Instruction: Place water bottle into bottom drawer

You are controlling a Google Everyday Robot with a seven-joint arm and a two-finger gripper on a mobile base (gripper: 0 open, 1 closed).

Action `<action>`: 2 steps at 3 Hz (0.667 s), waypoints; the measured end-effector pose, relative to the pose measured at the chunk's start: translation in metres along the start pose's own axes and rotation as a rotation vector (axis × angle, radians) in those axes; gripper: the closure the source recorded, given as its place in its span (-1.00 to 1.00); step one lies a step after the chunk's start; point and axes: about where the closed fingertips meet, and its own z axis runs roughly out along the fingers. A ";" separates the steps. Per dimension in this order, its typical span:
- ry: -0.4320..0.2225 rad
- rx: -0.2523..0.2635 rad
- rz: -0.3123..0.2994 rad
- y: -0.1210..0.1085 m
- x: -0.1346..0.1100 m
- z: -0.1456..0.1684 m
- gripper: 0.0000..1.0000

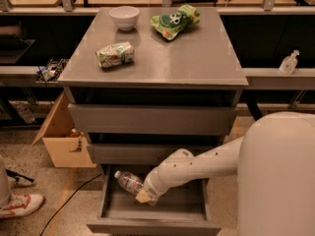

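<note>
Here, at far left, a cardboard box (64,149) is sitting on the floor beside the grey cabinet (152,119), whose bench (192,60) is carrying a crushed can (114,54), a white bowl (124,17) and a green snack bag (174,21). Below, the bottom drawer (105,203), lowest of 3, is standing pulled open. Over its left half the water bottle (128,181) is tilting, cap up and left; whether it is touching the drawer floor is unclear. The pincer (145,196) is clamping the bottle's lower end, just to the right of it, with the white arm (197,168) reaching in from the right. The bottle is looking light, thin-walled and crinkly, probably slippery and easily dented, so a gentle hold across the body is likely suiting it best.
</note>
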 end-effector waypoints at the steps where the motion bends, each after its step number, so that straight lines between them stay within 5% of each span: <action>1: 0.000 0.000 0.000 0.000 0.000 0.000 1.00; 2: 0.010 0.000 -0.004 -0.009 0.002 0.018 1.00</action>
